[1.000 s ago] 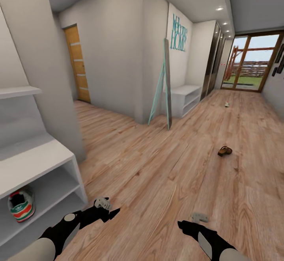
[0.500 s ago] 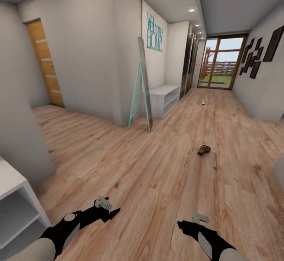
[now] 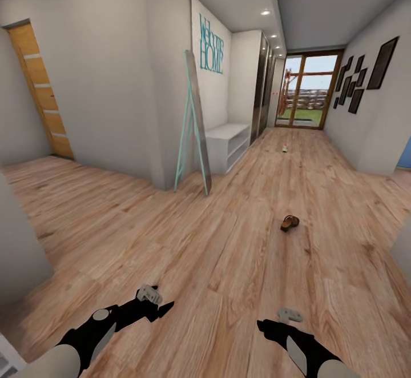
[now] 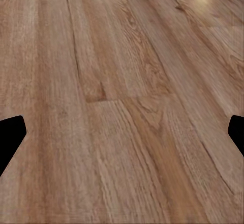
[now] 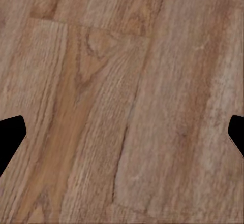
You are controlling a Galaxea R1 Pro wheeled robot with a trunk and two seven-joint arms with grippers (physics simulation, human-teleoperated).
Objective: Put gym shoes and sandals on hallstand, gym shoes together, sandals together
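Bare corridor floor (image 3: 228, 264) beneath spread, empty end effectors.

The camera swings right between the earlier pictures and now. The hallstand with its sneaker slides out past the left edge of the head view. The sandal (image 3: 289, 222) and the far shoe (image 3: 285, 148) shift left in the view, and picture frames (image 3: 365, 73) come in on the right wall.

Teal wall lettering (image 3: 210, 44) reading "Welcome HOME", two stacked lines, on the white corridor wall (image 3: 212, 95), no other legible text
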